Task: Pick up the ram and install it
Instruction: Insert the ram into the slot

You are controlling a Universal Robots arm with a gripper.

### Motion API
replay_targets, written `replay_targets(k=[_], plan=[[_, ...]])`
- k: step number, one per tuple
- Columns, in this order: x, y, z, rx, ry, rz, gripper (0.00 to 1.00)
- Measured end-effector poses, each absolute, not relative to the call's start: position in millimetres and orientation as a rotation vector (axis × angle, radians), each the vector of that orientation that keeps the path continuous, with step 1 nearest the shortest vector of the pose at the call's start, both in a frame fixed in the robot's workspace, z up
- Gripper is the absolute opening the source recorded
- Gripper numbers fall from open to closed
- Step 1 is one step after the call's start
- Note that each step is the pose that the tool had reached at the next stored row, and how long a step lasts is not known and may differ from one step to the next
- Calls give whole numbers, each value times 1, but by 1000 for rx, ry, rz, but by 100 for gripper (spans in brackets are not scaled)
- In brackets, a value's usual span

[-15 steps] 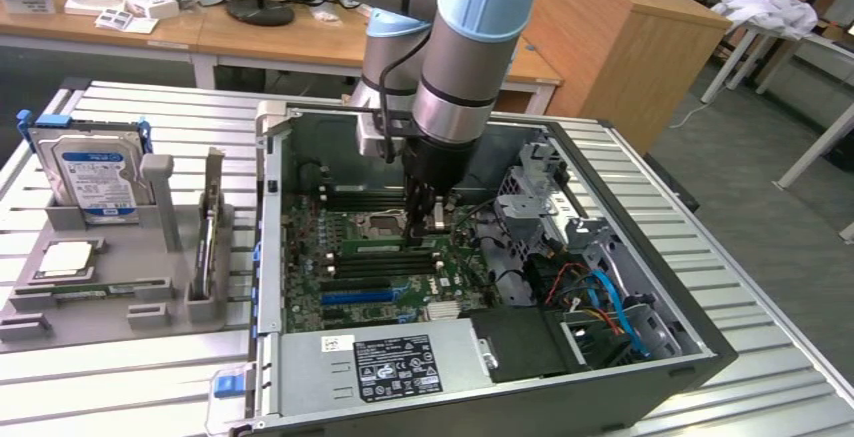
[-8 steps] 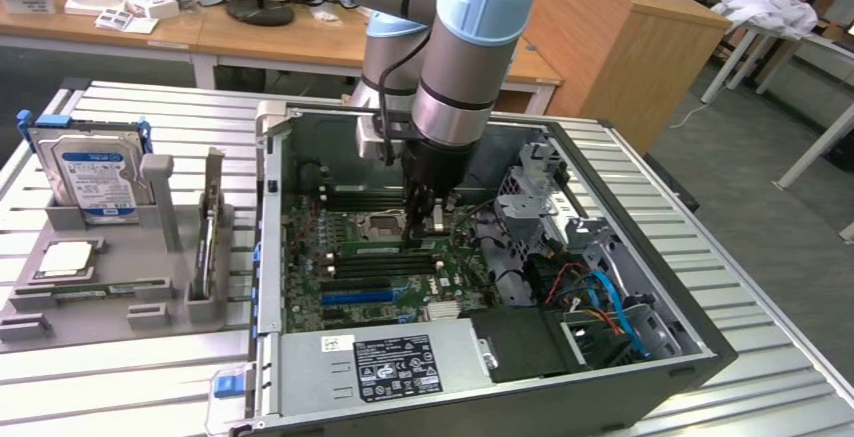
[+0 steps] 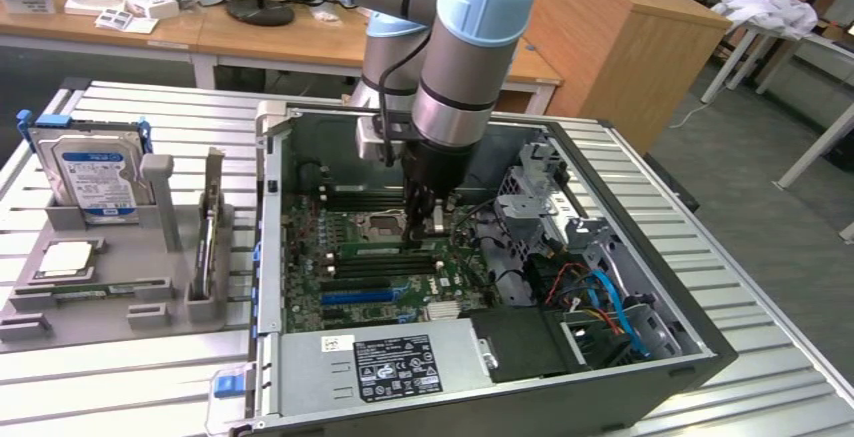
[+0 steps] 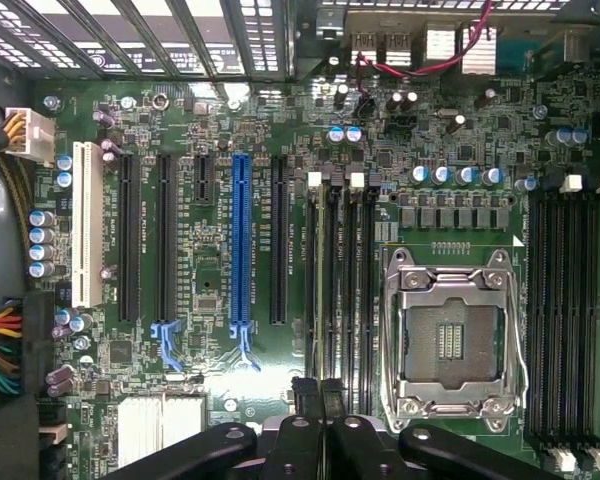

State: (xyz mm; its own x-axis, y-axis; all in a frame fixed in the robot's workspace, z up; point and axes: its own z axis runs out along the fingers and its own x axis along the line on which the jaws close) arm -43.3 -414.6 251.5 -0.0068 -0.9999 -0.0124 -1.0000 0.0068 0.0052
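Observation:
The ram (image 4: 329,280) stands on edge in one of the black memory slots beside the empty processor socket (image 4: 450,340). In the exterior view the ram (image 3: 367,248) shows as a pale green strip on the motherboard (image 3: 347,297) inside the open computer case. My gripper (image 3: 430,229) reaches down into the case at the strip's end on the exterior view's right. In the wrist view my gripper (image 4: 317,392) is shut, its black fingertips pressed together right over the stick's end. I cannot tell whether they touch it.
The case wall (image 3: 271,207) and the drive cage (image 3: 541,192) hem the arm in. Coloured cables (image 3: 601,297) lie by the power supply (image 3: 394,362). On the exterior view's left a grey holder (image 3: 120,297) carries a hard drive (image 3: 94,172), a processor chip (image 3: 67,257) and a flat green stick (image 3: 87,289).

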Motion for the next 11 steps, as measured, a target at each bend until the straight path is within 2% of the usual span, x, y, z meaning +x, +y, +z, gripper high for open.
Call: replay_targets(k=[11], plan=[[-43, -416, 252, -2210, 2225, 19, 12]])
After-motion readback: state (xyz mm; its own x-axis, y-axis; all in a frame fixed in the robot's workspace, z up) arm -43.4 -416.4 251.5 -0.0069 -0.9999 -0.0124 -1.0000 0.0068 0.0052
